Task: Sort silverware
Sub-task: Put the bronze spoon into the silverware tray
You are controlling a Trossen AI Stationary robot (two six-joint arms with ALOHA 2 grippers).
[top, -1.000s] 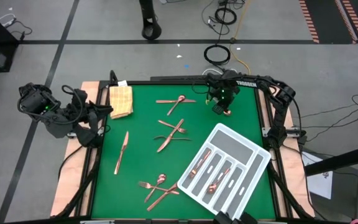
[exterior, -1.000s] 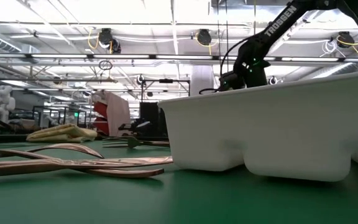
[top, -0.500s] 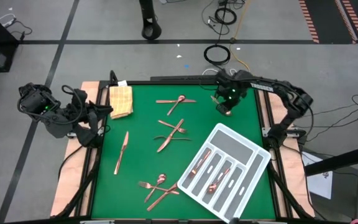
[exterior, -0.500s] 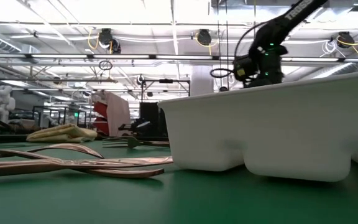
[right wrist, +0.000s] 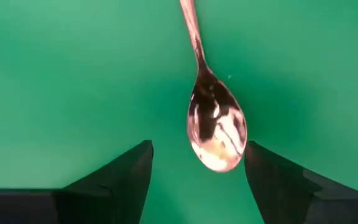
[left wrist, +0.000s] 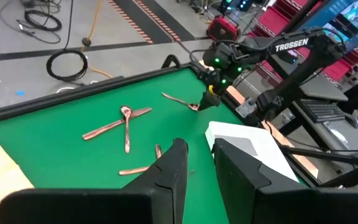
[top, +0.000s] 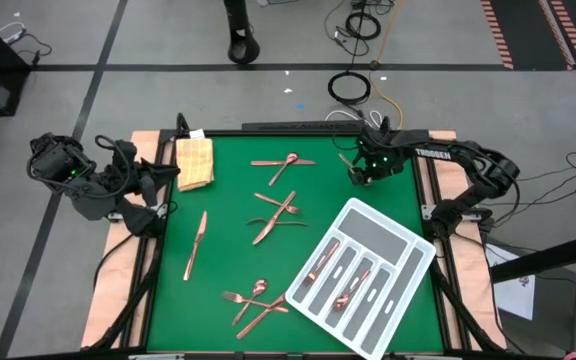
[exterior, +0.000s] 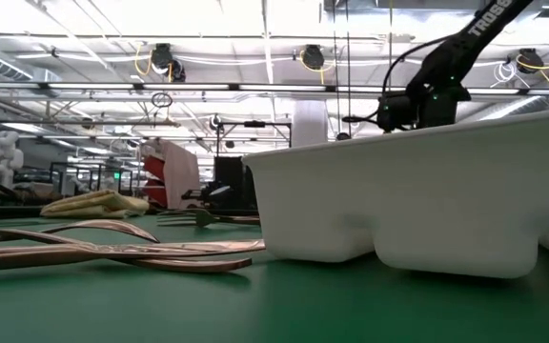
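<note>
At the worktop's (top: 228, 225) one-o'clock corner: right gripper (right wrist: 194, 165), fingers spread and empty, poised directly above one spoon (right wrist: 216, 127); bowl between the fingers, handle running straight away from the wrist. Left gripper (left wrist: 197, 163) parked open at nine o'clock, well apart.

Dark arms (top: 448, 155), white TROSSEN lettering, green LEDs, black cables.

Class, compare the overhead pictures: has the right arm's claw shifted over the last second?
Yes. The right claw has slid slightly toward the tray, and is open over a copper spoon, behind the white tray.
</note>
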